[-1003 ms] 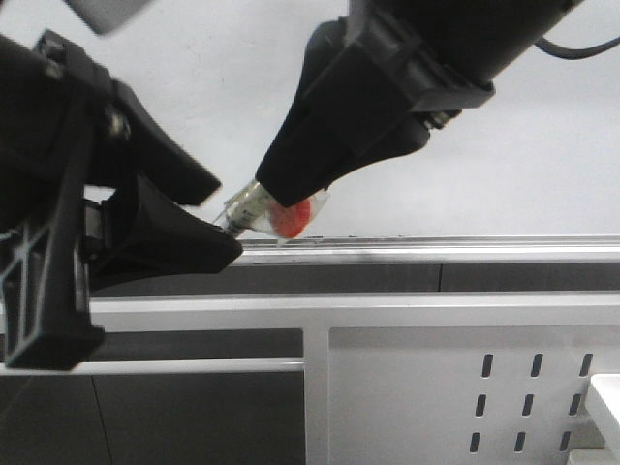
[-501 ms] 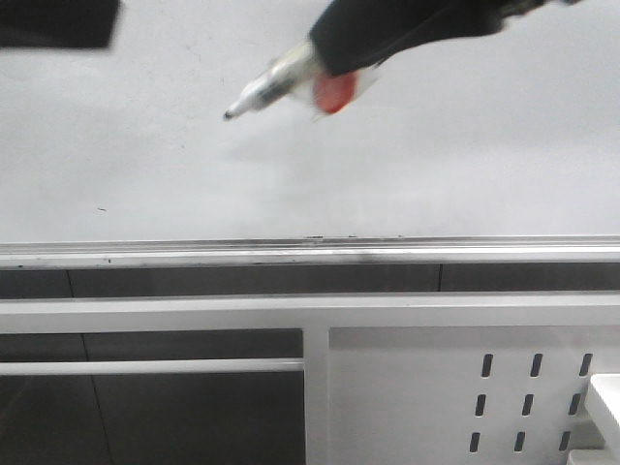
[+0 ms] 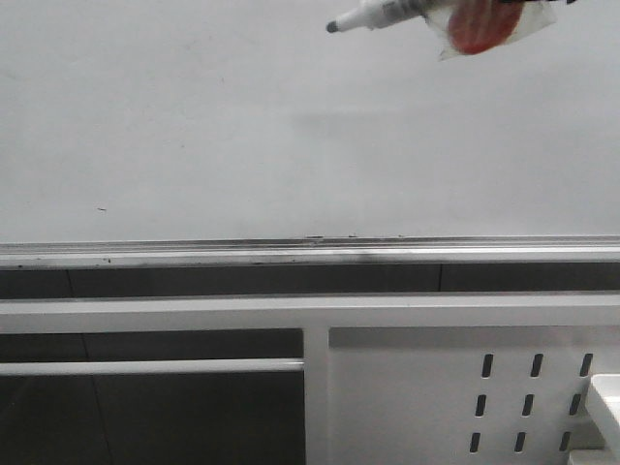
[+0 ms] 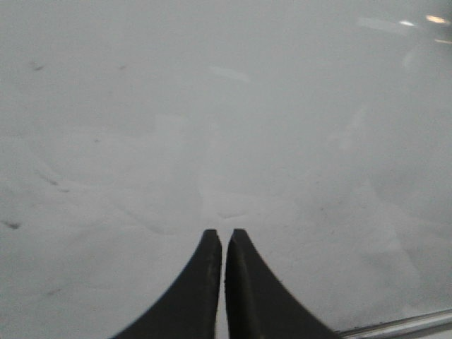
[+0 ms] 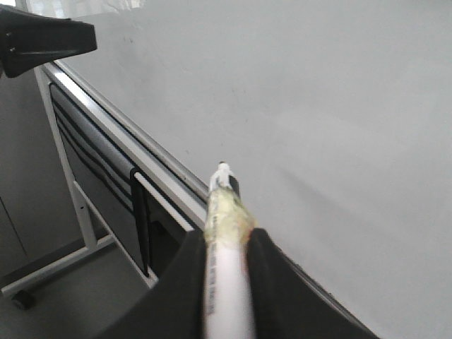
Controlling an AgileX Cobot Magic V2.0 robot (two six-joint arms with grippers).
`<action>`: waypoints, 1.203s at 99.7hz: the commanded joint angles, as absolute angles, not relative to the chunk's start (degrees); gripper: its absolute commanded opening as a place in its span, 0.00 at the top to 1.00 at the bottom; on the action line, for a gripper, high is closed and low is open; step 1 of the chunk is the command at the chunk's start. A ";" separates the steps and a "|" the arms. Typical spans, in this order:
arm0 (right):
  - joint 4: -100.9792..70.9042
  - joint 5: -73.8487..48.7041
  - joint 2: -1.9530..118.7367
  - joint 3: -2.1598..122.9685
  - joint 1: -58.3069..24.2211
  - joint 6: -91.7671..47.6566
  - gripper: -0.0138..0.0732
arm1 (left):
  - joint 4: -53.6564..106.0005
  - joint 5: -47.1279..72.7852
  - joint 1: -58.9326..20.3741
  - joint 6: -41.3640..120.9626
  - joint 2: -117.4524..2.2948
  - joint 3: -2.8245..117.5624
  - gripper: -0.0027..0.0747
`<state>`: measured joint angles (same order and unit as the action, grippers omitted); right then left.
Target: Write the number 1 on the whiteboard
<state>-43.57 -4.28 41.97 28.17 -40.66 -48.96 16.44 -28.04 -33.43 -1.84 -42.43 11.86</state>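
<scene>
The right gripper (image 5: pixel 224 265) clenched a slim white marker (image 5: pixel 227 233) with dark tip, near the glossy pale whiteboard (image 3: pixel 194 126); no stroke was visible on it. The left gripper (image 4: pixel 220 244) had its tapered black fingers (image 4: pixel 201 282) pressed together, empty; a silver metal rail (image 3: pixel 291 252) edged the board.

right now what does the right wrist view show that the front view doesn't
Only the right wrist view shows the right gripper, its black fingers clamping the white marker pen, plus the left gripper off to one side. Only the front view shows the white perforated metal panel and a red patch on the pen. Both show the glossy pale whiteboard, unmarked, with its silver rail.
</scene>
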 commanded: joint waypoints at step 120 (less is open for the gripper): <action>-42.70 8.74 66.33 36.09 -35.73 -50.22 0.92 | 17.42 -41.92 -33.23 -1.97 -42.66 12.41 0.99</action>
<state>-43.51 2.91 65.23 34.23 -36.71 -49.62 17.64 -37.26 -33.43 -1.96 -42.43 10.87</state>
